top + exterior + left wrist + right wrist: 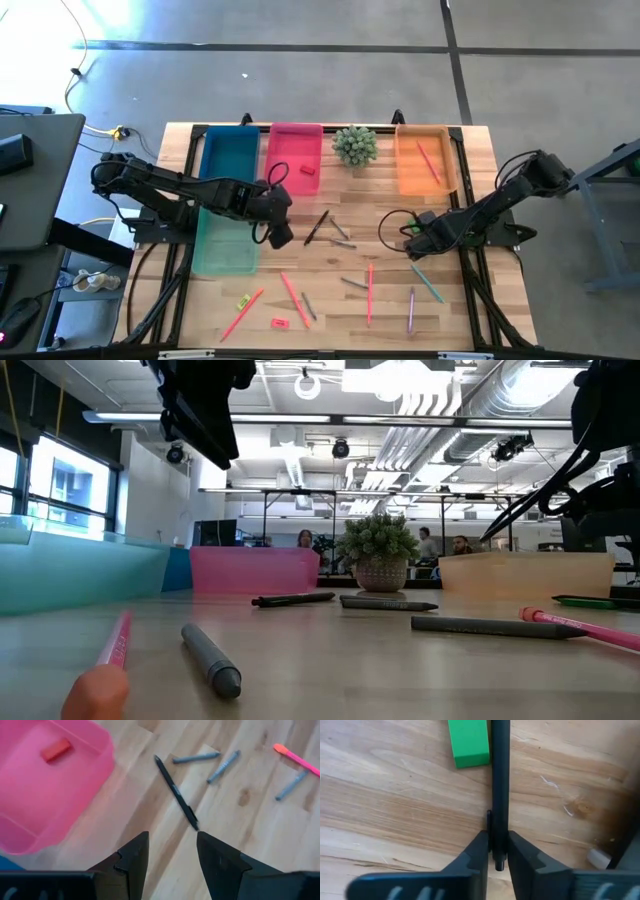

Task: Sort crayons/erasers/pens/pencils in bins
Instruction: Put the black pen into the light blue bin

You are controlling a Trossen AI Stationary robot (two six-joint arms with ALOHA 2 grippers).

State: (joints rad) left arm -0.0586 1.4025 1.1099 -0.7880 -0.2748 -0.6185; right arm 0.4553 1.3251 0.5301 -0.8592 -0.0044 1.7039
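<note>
your right gripper [498, 851] sat low on the wooden table [330, 275], its fingers closed on a black pen [500, 780] beside a green eraser [468, 741]. your left gripper [172, 855] hung open above the boards near another pen [176, 793] and the pink bin [30, 805], which held a red eraser [56, 749]. pencils [369, 292] lay scattered up front. behind the plant [380, 555] stretched an office with ducted ceiling.
</note>
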